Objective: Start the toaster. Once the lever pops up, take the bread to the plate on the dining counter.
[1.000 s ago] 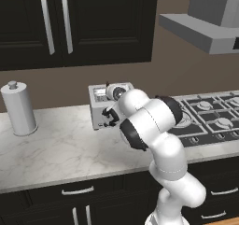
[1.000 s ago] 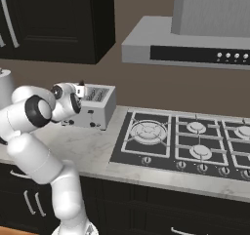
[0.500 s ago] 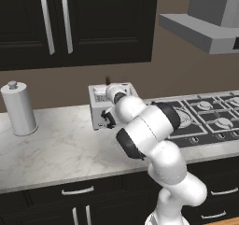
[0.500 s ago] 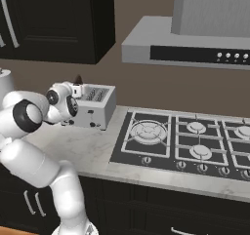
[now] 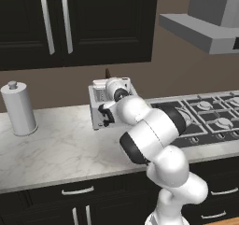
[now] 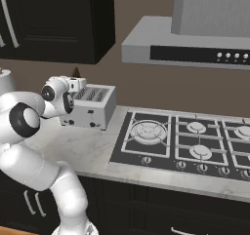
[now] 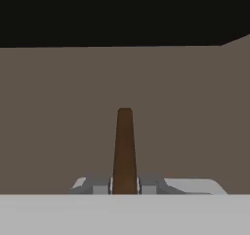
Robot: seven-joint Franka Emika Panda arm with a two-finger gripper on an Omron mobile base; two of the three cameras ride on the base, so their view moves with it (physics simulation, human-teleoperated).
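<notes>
The bread [image 7: 125,148], a thin dark brown slice seen edge-on in the hand view, stands upright between the two grey fingertips [image 7: 99,185] of the gripper [image 7: 125,186], whose jaws are clenched on its lower end. In the left base view its top edge [image 5: 108,73] shows as a small dark sliver above the hand, over the rear of the toaster [image 5: 99,108]; in the right base view the same sliver [image 6: 75,72] rises just above the hand. The gripper [image 5: 111,83] hangs above the slots at the toaster's top, with the white wrist bent over the appliance.

The toaster [image 6: 93,107], a boxy silver-grey unit with small black knobs low on its front, sits on the marbled worktop [image 5: 56,149] close to the brown back wall [image 5: 172,65]. To its right, near but apart, lies the black gas hob [image 6: 185,141] with its grates and a row of knobs along the front edge. A tall white cylindrical canister [image 5: 18,108] stands well to the toaster's left. Dark wall cabinets [image 5: 70,23] with long silver handles hang above, and a grey extractor hood [image 6: 185,44] projects over the hob.
</notes>
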